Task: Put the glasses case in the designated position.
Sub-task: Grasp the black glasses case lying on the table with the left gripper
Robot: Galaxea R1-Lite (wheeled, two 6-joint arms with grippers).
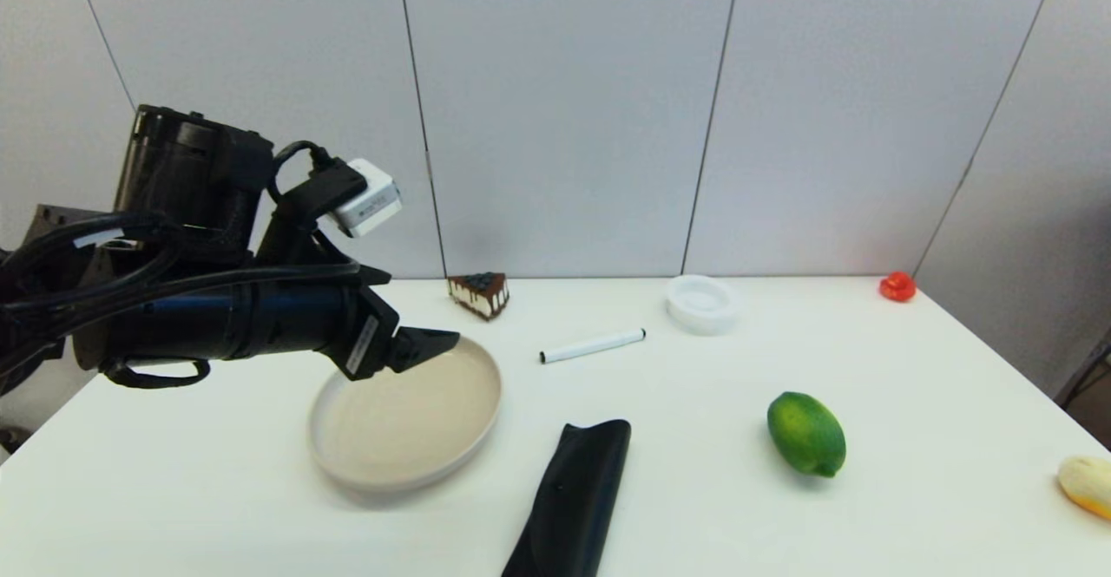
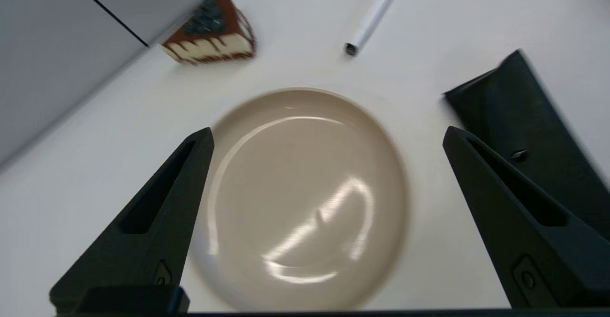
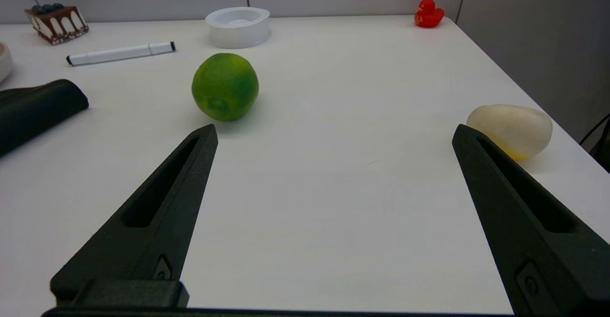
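Observation:
The matte black glasses case (image 1: 573,499) lies flat at the table's front centre, reaching past the near edge of the head view. Its end also shows in the left wrist view (image 2: 529,140) and the right wrist view (image 3: 33,109). My left gripper (image 1: 438,343) hangs open above the beige plate (image 1: 408,416), to the left of the case and apart from it, with nothing between its fingers (image 2: 157,221). The right gripper (image 3: 333,136) is open and empty low over the front right of the table. The designated position has no mark that I can see.
A white marker pen (image 1: 593,346) lies behind the case. A cake slice (image 1: 479,293), a white round dish (image 1: 700,303) and a red duck (image 1: 897,286) stand along the back. A green lime (image 1: 805,434) and a pale yellow fruit (image 1: 1087,485) sit at the right.

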